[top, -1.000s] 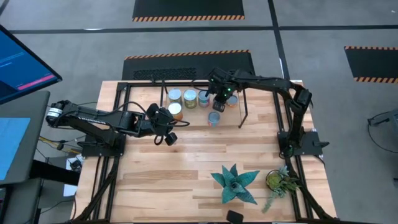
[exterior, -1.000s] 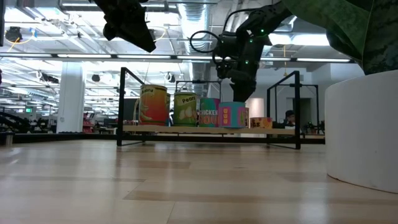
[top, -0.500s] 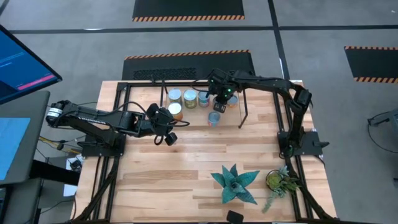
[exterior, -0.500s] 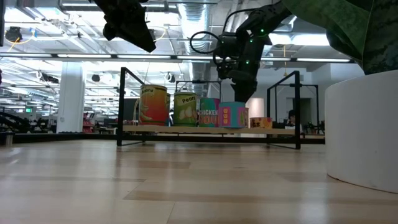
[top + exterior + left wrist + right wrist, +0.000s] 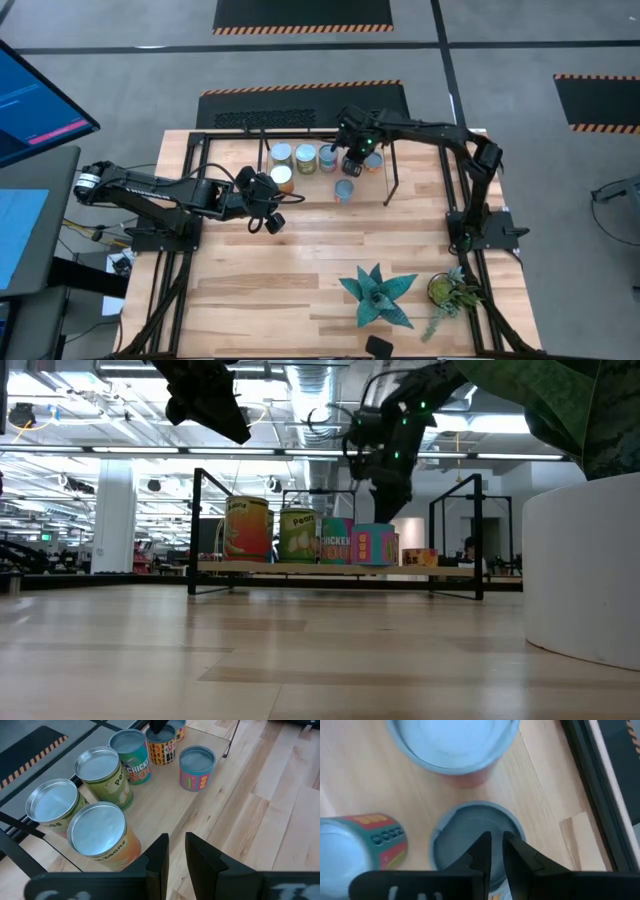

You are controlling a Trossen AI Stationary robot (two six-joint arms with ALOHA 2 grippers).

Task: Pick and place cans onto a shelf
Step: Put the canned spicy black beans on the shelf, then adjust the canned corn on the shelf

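A big white pot (image 5: pixel 585 570) with green leaves stands nearest in the low view, on the wooden table (image 5: pixel 300 290). Two potted plants (image 5: pixel 378 295) sit at the near edge of the table in the high view.

The left gripper (image 5: pixel 272 222) hangs above the bare table, just in front of the shelf (image 5: pixel 330 568). Its two fingers (image 5: pixel 160 857) are close together, with only a thin gap, and nothing is between them. It touches no can.

Farther back is the low shelf with black rods and a light wooden top. All seven cans (image 5: pixel 97 835) stand upright on it. An orange can sits nearest the left gripper, two green ones are beside it, and a blue-pink can (image 5: pixel 344 190) stands a bit apart at the front.

The right gripper (image 5: pixel 351 165) hangs over the far cans on the shelf. Its fingers (image 5: pixel 482 852) are also nearly together, with a thin gap, holding nothing. They float just above the silver top of one can (image 5: pixel 475 840), and I cannot tell if they touch it.
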